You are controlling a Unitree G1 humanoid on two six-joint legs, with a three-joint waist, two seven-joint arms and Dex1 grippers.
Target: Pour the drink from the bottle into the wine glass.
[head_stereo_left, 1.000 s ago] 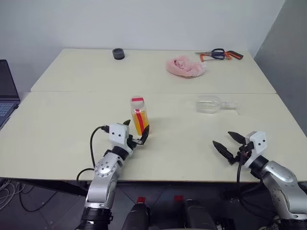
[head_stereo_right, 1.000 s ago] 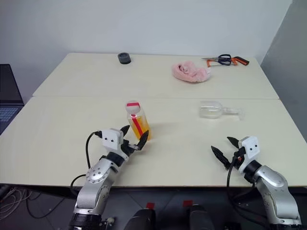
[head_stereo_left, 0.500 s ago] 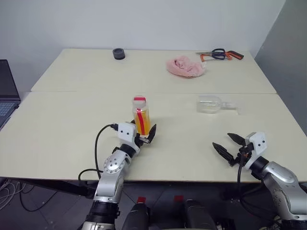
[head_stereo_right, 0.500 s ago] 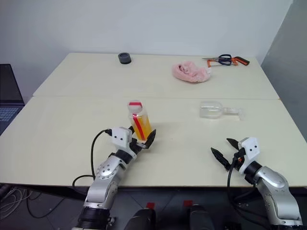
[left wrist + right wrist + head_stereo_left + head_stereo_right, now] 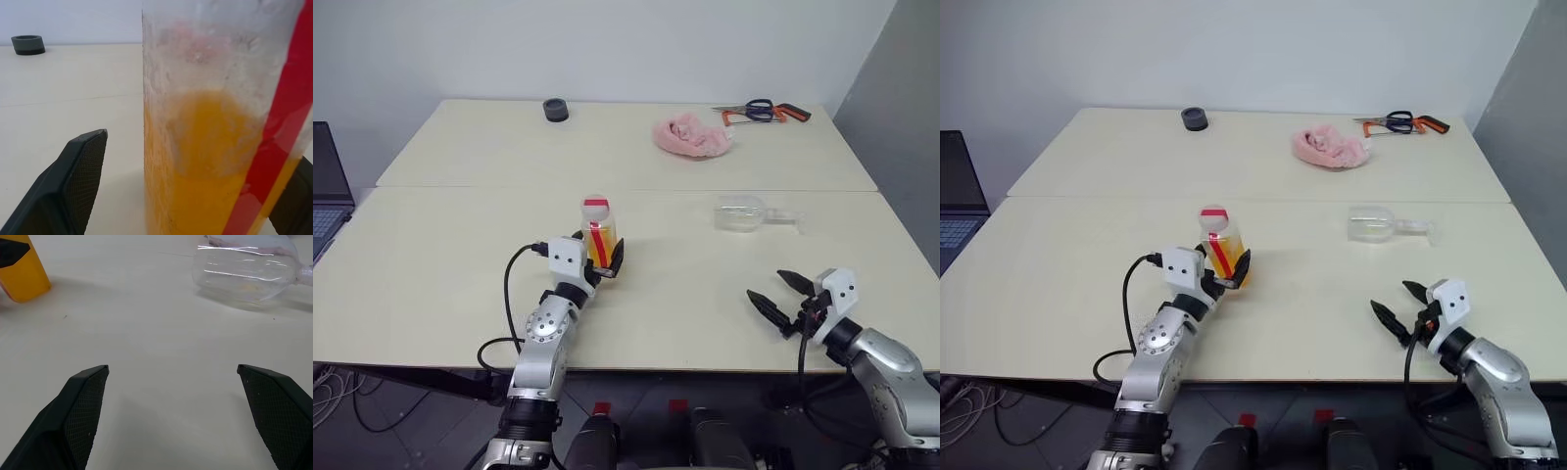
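Note:
The bottle (image 5: 598, 235) stands upright near the middle of the table, with a red stripe and a red-and-white cap. The orange drink (image 5: 205, 161) fills its lower half. My left gripper (image 5: 601, 258) is open, one finger on each side of the bottle's lower body. In the left wrist view a gap shows between one finger (image 5: 80, 166) and the bottle's wall. The wine glass (image 5: 741, 212) lies on its side to the right, stem pointing right. My right gripper (image 5: 767, 285) hovers open and empty near the front edge, short of the glass (image 5: 247, 271).
A pink cloth (image 5: 691, 135) lies at the back, with scissors and orange-handled tools (image 5: 762, 111) beyond it at the far right. A small black round object (image 5: 555, 110) sits at the back left. A laptop (image 5: 328, 186) juts in at the left edge.
My left gripper has moved forward, so its fingers now sit on either side of the bottle instead of just short of it. The right arm has kept still.

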